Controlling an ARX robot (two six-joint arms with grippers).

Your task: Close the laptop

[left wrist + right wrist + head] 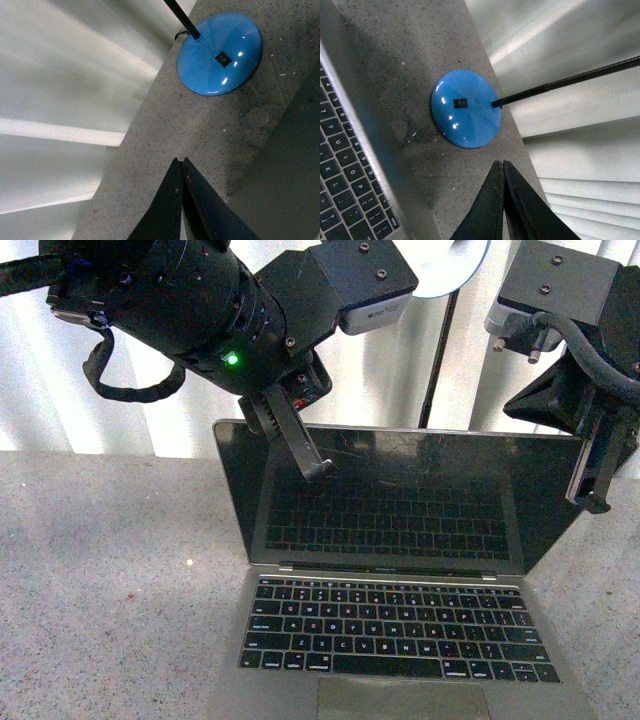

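The laptop [390, 570] stands open on the speckled grey table, grey-silver with black keys and a dark glossy scratched screen. My left gripper [320, 468] is shut and empty, its tip in front of the screen's upper left part. My right gripper [592, 502] is shut and empty at the screen's right edge. In the left wrist view the shut fingers [180, 162] point at the table behind the lid [285, 170]. In the right wrist view the shut fingers [500, 164] hang over the table behind the laptop, whose keys and lid edge [365, 130] show.
A lamp with a round blue base [220, 55] [465, 110] and a black gooseneck stem [437, 350] stands on the table behind the laptop. White slatted blinds [120, 420] close off the back. The grey table [110, 580] stretches left of the laptop.
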